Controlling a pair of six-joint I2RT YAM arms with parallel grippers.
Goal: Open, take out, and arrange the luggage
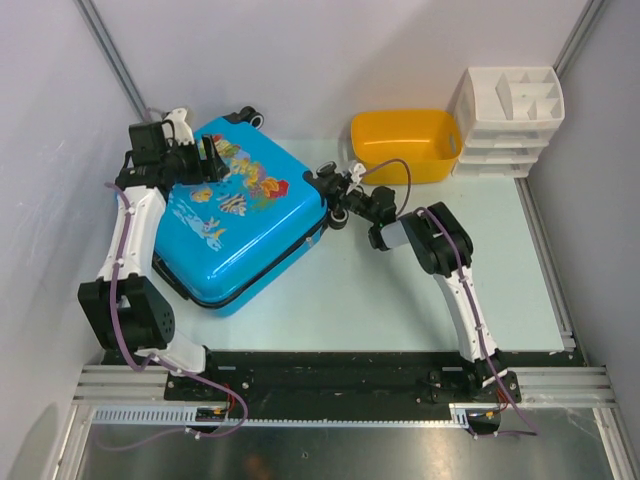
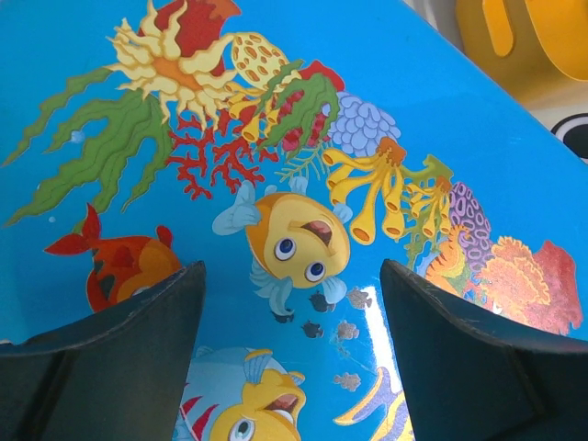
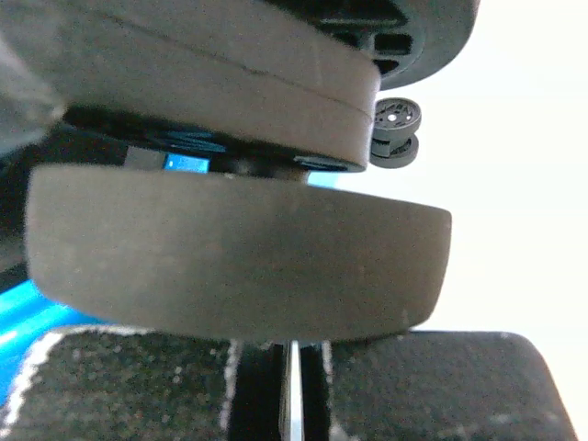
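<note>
The luggage (image 1: 240, 220) is a bright-blue hard-shell suitcase with a fish print. It lies flat and closed on the left half of the table. My left gripper (image 1: 207, 160) hovers over its far-left part, open, and the printed lid (image 2: 367, 83) shows between the dark fingers (image 2: 138, 340) with nothing held. My right gripper (image 1: 345, 195) is at the case's right corner beside the black wheels. In the right wrist view a wheel (image 3: 239, 248) fills the frame, and the gripper (image 3: 290, 367) is shut on a thin white item (image 3: 290, 395).
A yellow plastic tub (image 1: 405, 145) stands at the back, right of the suitcase, and also shows in the left wrist view (image 2: 533, 37). A white drawer organizer (image 1: 508, 120) sits in the back right corner. Grey walls close in on both sides.
</note>
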